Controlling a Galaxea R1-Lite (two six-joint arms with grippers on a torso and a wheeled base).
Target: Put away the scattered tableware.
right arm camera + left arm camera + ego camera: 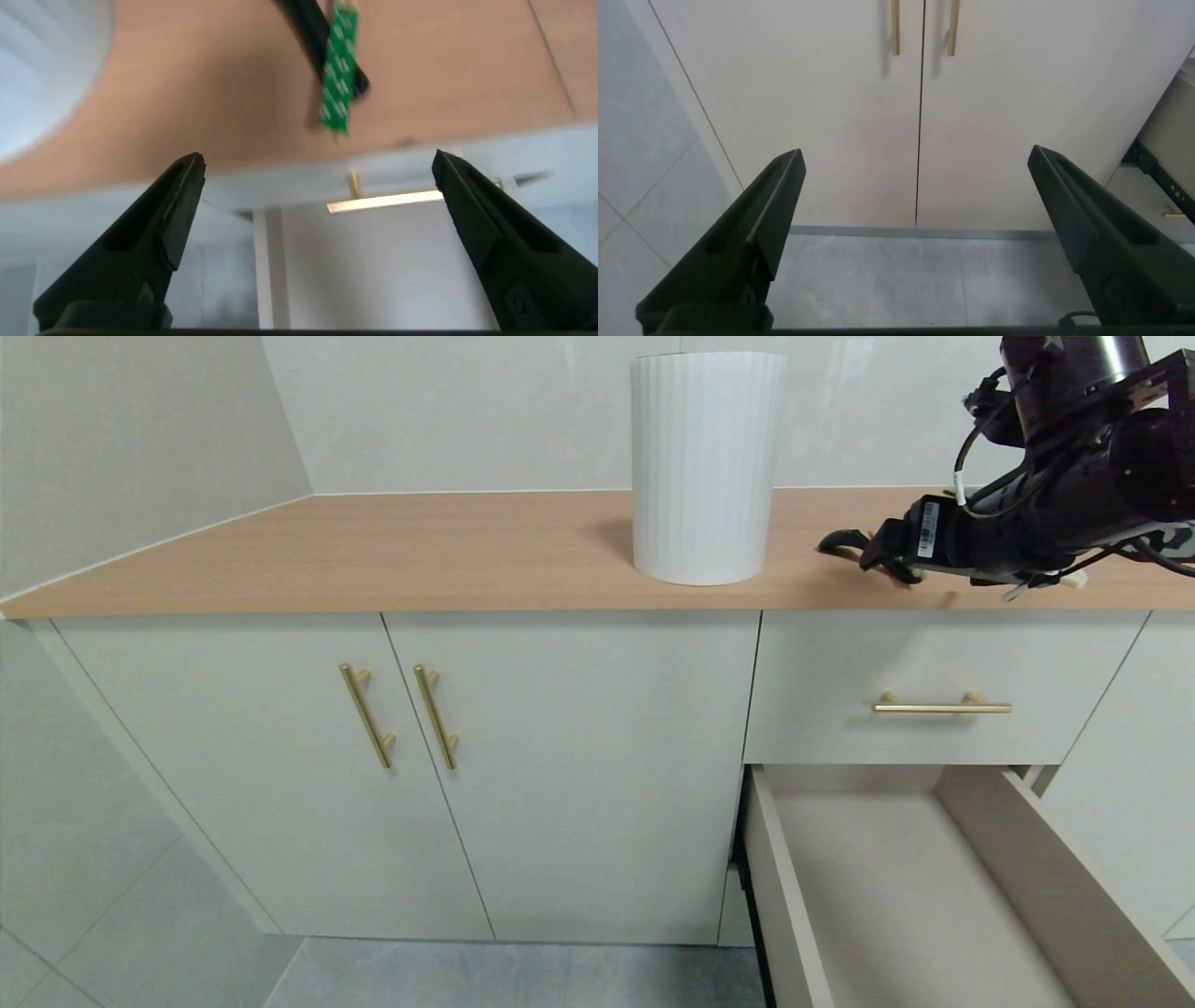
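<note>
A dark slim utensil with a green patterned part [336, 65] lies on the wooden countertop [420, 551] near its front edge. My right gripper [854, 553] hovers low over the counter's right part, just right of the tall white ribbed container [705, 467]. In the right wrist view this gripper [316, 163] is open with nothing between its fingers, and the utensil lies beyond the fingertips. My left gripper [913, 157] is open and empty, down in front of the double cabinet doors [920, 103], above the floor.
Below the counter's right part, the upper drawer [943, 686] with a gold handle is closed. The lower drawer [896, 896] under it is pulled out, and its inside is bare. Gold handles [401, 714] stick out from the double doors.
</note>
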